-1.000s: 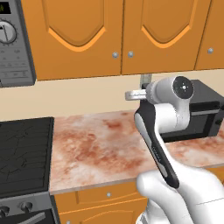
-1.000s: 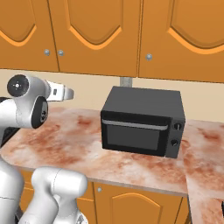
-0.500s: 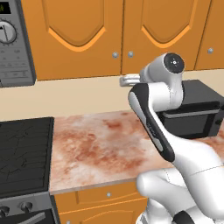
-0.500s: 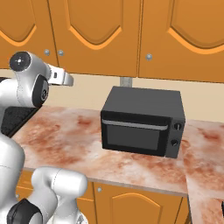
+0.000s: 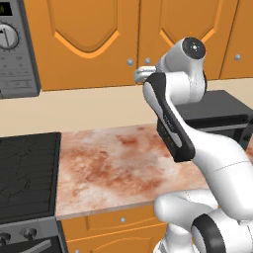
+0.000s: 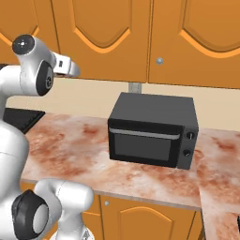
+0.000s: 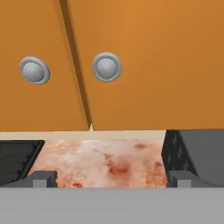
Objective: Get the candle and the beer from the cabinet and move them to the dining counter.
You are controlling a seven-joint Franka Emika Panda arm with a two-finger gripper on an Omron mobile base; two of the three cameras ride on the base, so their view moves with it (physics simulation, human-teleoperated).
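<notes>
Orange cabinet [image 7: 144,65], arched doors shut, two round silver knobs [image 7: 106,67]; jaws wide, empty

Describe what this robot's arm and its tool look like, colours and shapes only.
The arm is glossy white with rounded, bulbous segments and dark grey to black joint rings. A long black panel runs down one link, and a dark round cap with a small light dot closes the top joint. The tool ends in two small dark grey, blocky finger tips. No cables are visible.
</notes>
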